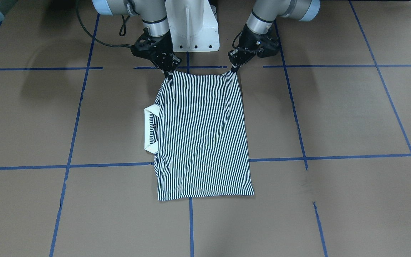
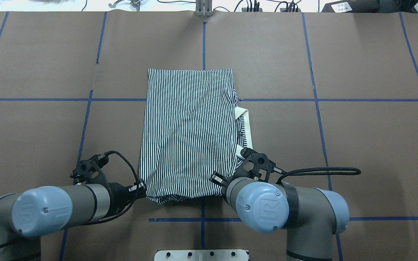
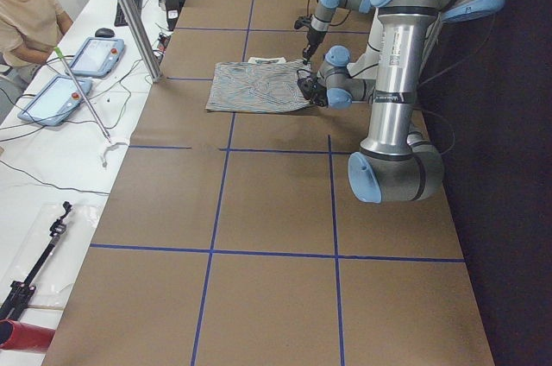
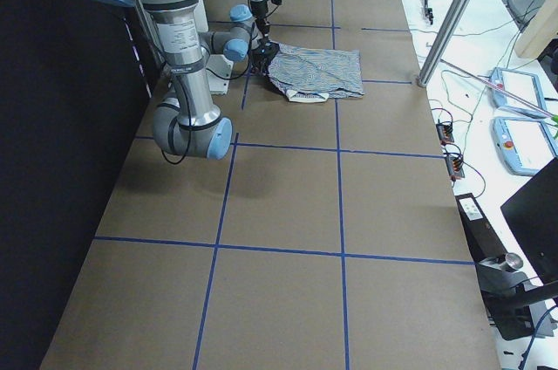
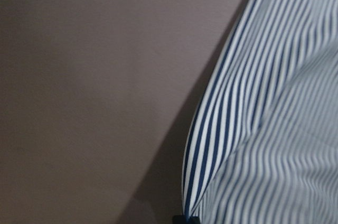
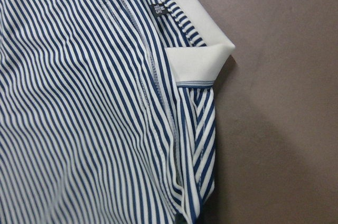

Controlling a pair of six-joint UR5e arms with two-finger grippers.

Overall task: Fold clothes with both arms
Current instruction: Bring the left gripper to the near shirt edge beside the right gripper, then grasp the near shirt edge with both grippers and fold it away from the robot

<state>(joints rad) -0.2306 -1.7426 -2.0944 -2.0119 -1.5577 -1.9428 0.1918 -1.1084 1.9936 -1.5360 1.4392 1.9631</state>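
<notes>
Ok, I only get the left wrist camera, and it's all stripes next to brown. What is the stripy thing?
Observer: A navy-and-white striped polo shirt, folded into a long rectangle.
Operator: Is the other arm helping?
Observer: Yes. Your left pincer pinches one corner nearest the robot, and the right pincer pinches the other.
Operator: Does it have a collar?
Observer: A plain cream-white collar sticks out from the shirt's edge on the robot's right side.

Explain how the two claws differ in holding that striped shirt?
The right gripper pinches the corner on the cream collar's side; the left gripper pinches the plain corner. The right arm hangs over its corner; the left arm does too. Both are shut on the shirt.
</notes>
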